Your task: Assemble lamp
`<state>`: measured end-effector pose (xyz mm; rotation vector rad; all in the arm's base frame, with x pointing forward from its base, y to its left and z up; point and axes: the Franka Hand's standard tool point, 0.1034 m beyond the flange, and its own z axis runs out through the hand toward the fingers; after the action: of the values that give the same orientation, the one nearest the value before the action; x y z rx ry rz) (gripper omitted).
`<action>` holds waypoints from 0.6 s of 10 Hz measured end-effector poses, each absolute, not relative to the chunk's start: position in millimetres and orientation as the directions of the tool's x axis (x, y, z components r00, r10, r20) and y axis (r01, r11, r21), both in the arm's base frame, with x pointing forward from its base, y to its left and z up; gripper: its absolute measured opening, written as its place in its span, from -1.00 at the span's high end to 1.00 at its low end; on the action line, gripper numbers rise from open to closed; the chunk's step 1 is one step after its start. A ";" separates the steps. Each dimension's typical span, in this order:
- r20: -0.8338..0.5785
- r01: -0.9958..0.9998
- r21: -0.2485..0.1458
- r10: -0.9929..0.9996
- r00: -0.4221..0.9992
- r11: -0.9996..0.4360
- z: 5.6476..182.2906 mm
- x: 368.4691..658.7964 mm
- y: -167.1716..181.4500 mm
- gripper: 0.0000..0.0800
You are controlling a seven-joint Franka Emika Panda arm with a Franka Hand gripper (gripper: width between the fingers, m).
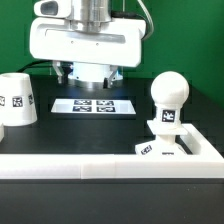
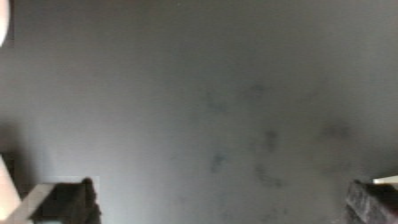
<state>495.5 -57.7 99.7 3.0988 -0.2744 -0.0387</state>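
Jaws [image 2: 217, 205] stand wide apart, fingertips [image 2: 63, 203] at opposite edges of the wrist view with only bare dark bench [image 2: 214, 100] between them, holding and touching nothing. On the exterior view's left stands the shade [image 1: 17, 99], untouched; the marker board [image 1: 96, 104] lies mid-bench; the bulb [image 1: 168, 100] sits upright on the base [image 1: 180, 147] at the right. Risk, as I judge it: descending off-centre could tip the shade or knock the bulb.
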 end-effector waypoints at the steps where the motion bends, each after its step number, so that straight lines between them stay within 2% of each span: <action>1: -0.021 -0.141 0.034 -0.141 0.990 -0.989 102.4 499.6 -69.2 -0.75; 4: 0.022 -0.113 0.035 -0.112 0.993 -0.993 105.2 468.2 -105.3 -0.75; 6: 0.026 -0.068 0.034 -0.067 0.997 -0.997 106.0 456.4 -141.5 -0.75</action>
<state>456.4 -141.5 106.0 3.1043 -0.1052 0.0391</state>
